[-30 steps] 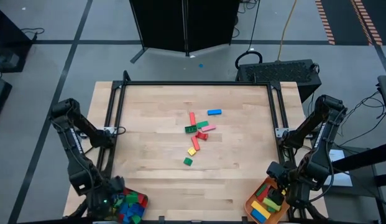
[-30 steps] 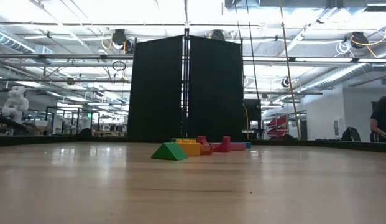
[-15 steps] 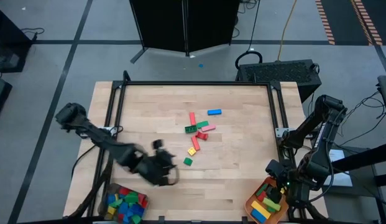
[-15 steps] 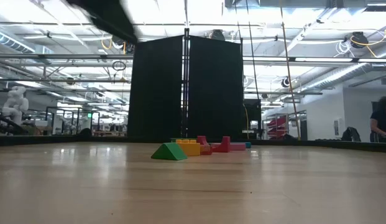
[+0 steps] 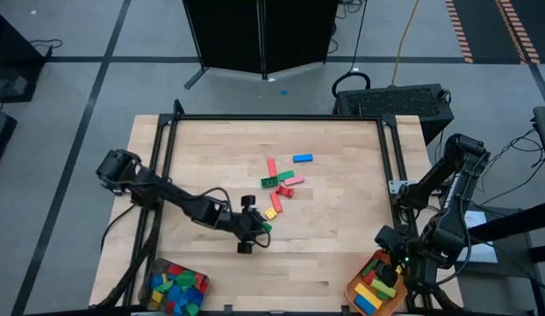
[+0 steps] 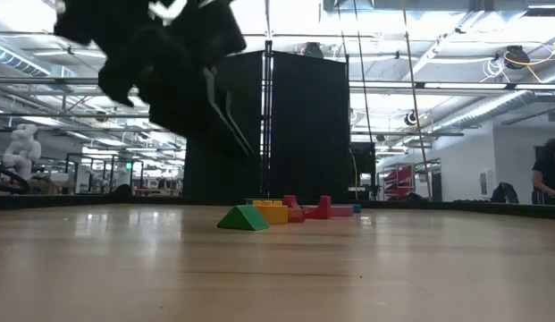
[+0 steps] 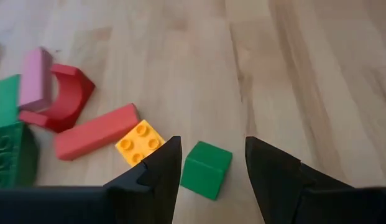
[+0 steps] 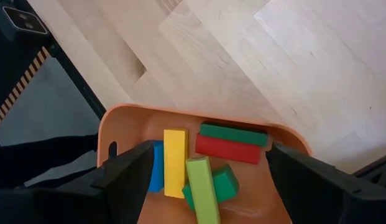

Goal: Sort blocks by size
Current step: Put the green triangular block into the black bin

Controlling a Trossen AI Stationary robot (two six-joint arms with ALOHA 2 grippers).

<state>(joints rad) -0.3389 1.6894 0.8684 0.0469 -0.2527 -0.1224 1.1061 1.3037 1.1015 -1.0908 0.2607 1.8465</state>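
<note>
The small green block lay flat on the table, at the near end of the loose blocks scattered about the table's middle. Just beside it sat a yellow square block, then a long red block, a red arch piece, a pink block and a dark green brick; a blue block lay farthest from the green one. The left claw hung over the green block with its fingers parted to either side of it, gripping nothing. Away from the green block, at the table's near left corner, the grey container held a heap of mixed short blocks. At the near right corner the orange tray held long blocks in yellow, green, red and blue, and the right claw waited above it, spread wide and empty
</note>
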